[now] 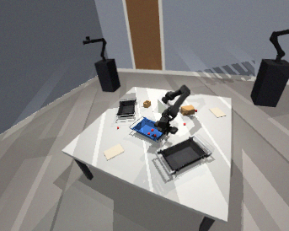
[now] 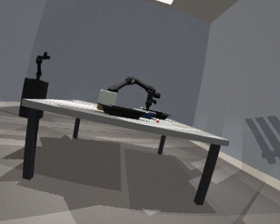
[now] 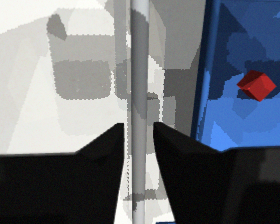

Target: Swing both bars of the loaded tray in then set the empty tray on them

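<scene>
Nearest us on the white table (image 1: 130, 169) (image 2: 195, 133), we see a large black tray (image 1: 184, 157) (image 2: 122, 111). Beyond it, the blue tray (image 1: 141, 126) (image 2: 148, 116) (image 3: 206, 95) sits mid-table, holding small red blocks (image 1: 152, 130) (image 3: 257, 86). The gripper (image 1: 166, 130) (image 2: 148, 108) (image 3: 138, 129) is slightly open and gripping nothing, its fingertips either side of a grey bar (image 3: 139, 70) running alongside the blue tray. Farther off lies a smaller black tray (image 1: 126, 109) (image 2: 163, 114); beyond the table, two dark arms (image 1: 104, 47) (image 1: 275, 41) stand on black pedestals (image 1: 107, 76) (image 1: 270, 83).
</scene>
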Tool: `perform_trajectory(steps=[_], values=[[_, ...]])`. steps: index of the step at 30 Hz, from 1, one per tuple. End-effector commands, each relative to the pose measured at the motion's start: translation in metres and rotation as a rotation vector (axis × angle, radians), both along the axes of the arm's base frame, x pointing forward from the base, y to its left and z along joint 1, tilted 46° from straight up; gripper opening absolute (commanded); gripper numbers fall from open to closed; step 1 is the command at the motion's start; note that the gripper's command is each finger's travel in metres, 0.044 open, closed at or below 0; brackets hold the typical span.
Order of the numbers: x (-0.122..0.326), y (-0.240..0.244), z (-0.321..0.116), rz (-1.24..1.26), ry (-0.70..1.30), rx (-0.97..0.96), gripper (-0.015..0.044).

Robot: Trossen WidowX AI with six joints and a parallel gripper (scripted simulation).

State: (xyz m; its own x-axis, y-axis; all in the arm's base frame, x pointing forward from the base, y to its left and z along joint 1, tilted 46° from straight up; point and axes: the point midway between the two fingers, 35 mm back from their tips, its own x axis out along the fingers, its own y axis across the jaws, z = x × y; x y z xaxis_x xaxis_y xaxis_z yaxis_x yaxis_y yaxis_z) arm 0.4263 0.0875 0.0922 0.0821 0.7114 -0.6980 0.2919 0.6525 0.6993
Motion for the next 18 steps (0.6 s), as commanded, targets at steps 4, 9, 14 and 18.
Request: perform_trajectory(steps=[4, 9, 14, 18], values=[[-0.002, 0.017, -0.015, 0.003, 0.012, 0.005, 0.0085], [-0.003, 0.011, -0.013, 0.003, 0.012, 0.004, 0.0085], [-0.008, -0.010, -0.008, 0.003, 0.013, 0.003, 0.0085], [-0.012, -0.023, -0.011, 0.003, 0.013, 0.003, 0.0085]])
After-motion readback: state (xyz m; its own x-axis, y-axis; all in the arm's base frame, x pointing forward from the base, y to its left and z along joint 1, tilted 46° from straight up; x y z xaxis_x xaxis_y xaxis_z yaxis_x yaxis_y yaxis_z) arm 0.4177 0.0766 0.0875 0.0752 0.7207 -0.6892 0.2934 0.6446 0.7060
